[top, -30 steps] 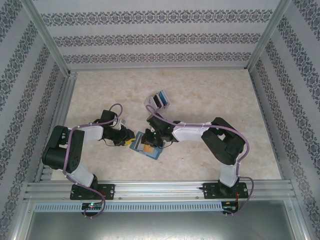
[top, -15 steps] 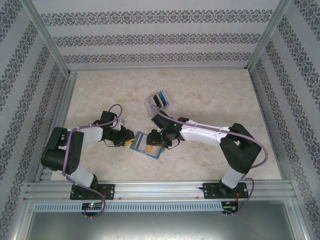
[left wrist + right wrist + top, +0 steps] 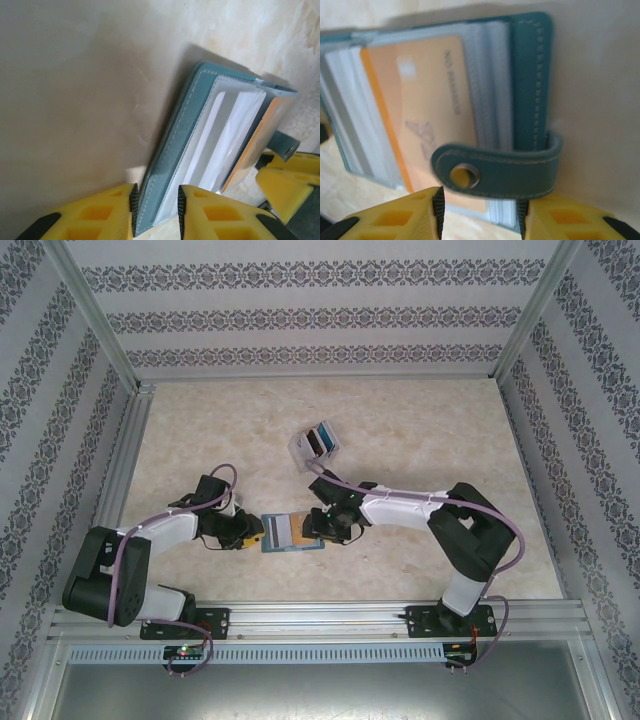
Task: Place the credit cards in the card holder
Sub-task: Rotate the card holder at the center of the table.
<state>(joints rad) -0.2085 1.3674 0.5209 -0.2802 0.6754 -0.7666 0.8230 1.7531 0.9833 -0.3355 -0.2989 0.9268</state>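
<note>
Card holder point(image 3: 285, 535): lay open and flat on the table point(image 3: 430, 440), low centre of the top view, boxed in between both grippers.
Long axis: ran left to right across that frame, a touch tilted; the stitched cover edge faced left and the clasp tab point(image 3: 495, 167) curled over the right end.
Left gripper point(image 3: 252, 531): sat at the holder's left end, fingers part open around the teal cover edge.
Right gripper point(image 3: 322, 530): sat at the right end by the tab, jaws standing apart with sleeve edges between them; nothing clamped, as far as the blurry close view let me judge.
Tan card point(image 3: 415, 105): sat in a see-through sleeve, long side parallel to the stitched edge.
Spare cards point(image 3: 322, 438): stood in the clear box point(image 3: 304, 450), up-frame of the right gripper, so that arm looked the nearer one for the next fetch.
</note>
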